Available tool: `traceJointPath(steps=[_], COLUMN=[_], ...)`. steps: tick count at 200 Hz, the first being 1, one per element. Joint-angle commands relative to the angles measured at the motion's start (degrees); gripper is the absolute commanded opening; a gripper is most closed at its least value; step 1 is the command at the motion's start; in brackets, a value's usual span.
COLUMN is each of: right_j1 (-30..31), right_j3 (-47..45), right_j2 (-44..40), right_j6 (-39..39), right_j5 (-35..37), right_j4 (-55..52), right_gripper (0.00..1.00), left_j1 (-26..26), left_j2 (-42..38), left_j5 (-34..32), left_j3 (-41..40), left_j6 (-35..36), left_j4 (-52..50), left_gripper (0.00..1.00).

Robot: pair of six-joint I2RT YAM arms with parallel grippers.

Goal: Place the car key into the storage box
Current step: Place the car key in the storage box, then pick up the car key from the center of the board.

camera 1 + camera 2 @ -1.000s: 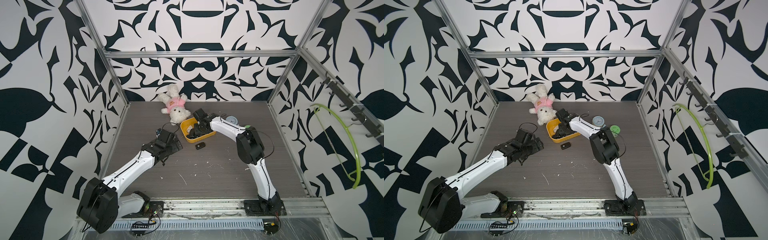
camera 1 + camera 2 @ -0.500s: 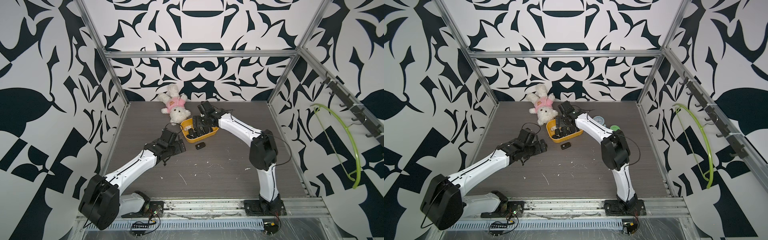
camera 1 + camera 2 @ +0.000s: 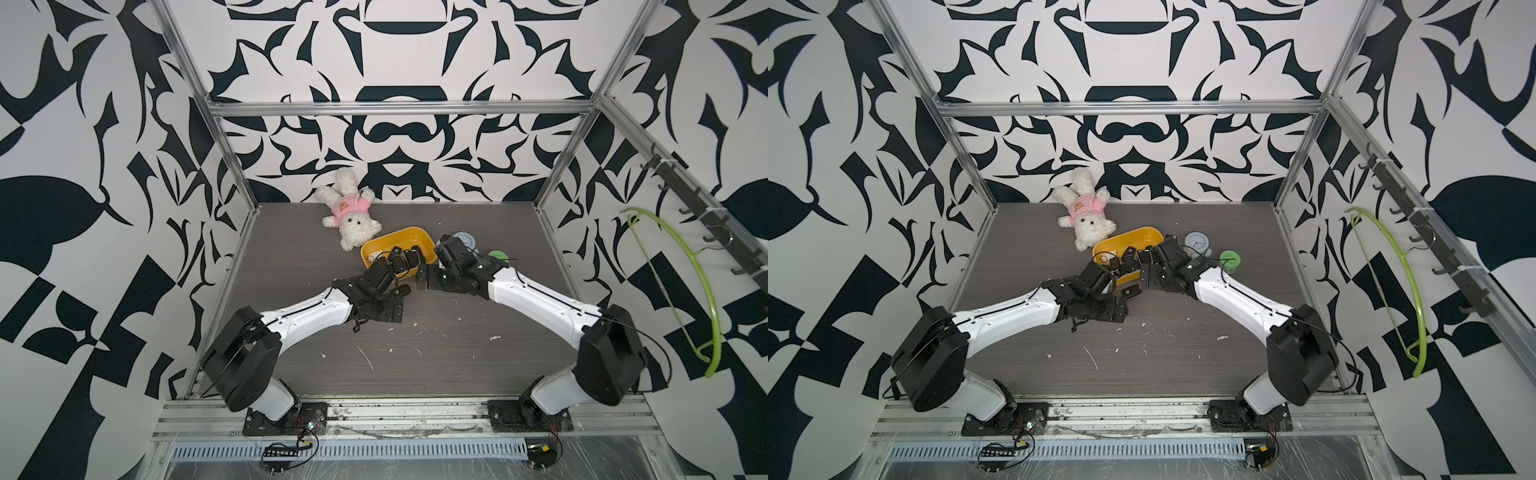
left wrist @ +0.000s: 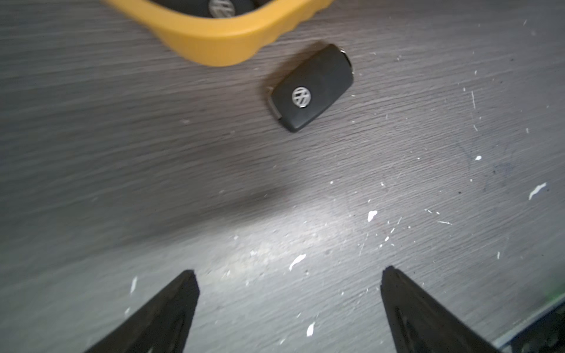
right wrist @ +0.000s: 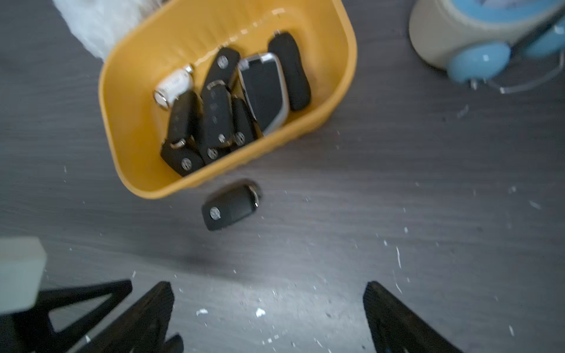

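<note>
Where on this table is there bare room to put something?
Bare: the wide stretch framed by left arm, right arm and front rail; also the left side beside the plush. Crowded: around the box, with loose key, clock and green disc.

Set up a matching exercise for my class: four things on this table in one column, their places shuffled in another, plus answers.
1 black car key with silver logo
2 shallow yellow-orange plastic tub
3 white plush rabbit in pink shirt
4 round pale-blue alarm clock

A by the back wall
B beside a round green item
C on bare table outside the tub
D holds many keys

Pairs: 1-C, 2-D, 3-A, 4-B
</note>
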Motion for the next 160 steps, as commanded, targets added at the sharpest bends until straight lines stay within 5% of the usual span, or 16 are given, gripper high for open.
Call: traceJointPath(steps=[1,39,160], right_j1=[-0.21,-0.28,-0.37], right_j3=[-5.30,-12.18,-10.71], right_j2=[-8.04,-14.92,-15.99], right_j6=[6.04,8.35,7.30], right_j5=[1.21,5.42,10.82], right_j4=[1.32,-1.07,-1.83], right_gripper=[1.00,1.00,1.00], left_j1=[-0.18,-0.27,-0.18], left_j2=[4.43,10.43,25.24], left_j5=[2.51,1.34,-2.89], left_j3=[3.79,9.19,20.53], left_j6=[4.31,6.87,11.59], left_j4=[-2.16,-2.95,-1.24], left_gripper=[1.00,0.99,0.99])
